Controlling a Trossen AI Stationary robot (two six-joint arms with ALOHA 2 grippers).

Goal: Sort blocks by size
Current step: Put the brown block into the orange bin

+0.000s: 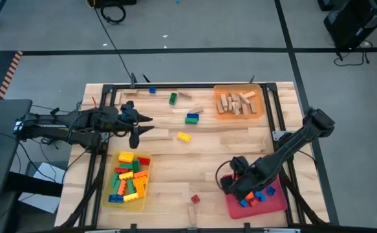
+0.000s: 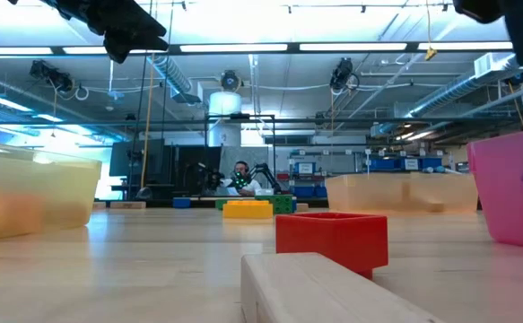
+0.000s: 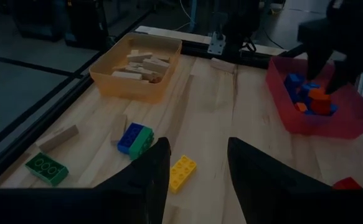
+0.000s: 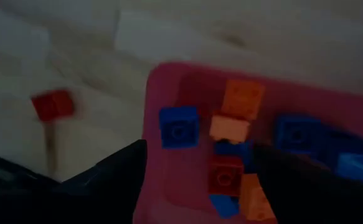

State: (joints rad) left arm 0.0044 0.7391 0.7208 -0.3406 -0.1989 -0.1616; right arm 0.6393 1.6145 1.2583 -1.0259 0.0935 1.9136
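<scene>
Three trays (image 1: 129,200) mostly filled; we see loose blocks (image 1: 191,118) left, right gripper (image 1: 230,183) wide, left gripper (image 1: 138,126) parted, empty.

Even, bright overhead light fills the high view; the wooden table (image 1: 227,145) shows only soft, short shadows. In the low view, long ceiling light strips (image 2: 243,47) glare white, and the near wooden piece (image 2: 324,292) and red block (image 2: 333,240) are sharp. Both wrist views are dim. The right wrist view is the darkest and smeared, with the red tray (image 4: 169,124) and its blocks (image 4: 231,149) soft-edged.
</scene>
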